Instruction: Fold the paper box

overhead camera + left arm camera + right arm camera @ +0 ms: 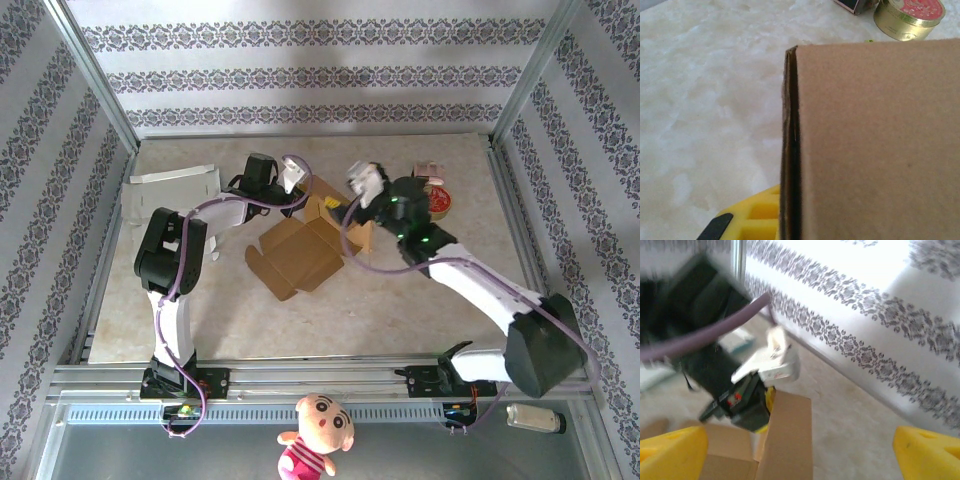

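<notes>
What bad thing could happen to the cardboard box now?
1. The left gripper pinches one upright flap of the paper box while the right gripper stands open, so the flap might slip out or tear if pulled hard.
2. The gold tin sits near the box, beside the right arm; a swing could knock it.

the box lies in the middle of the table, one flap upright at its far side. right of it sits a tin, with a pack just behind. sheets lie at the far left. a doll and a bottle lie before the table.
</notes>
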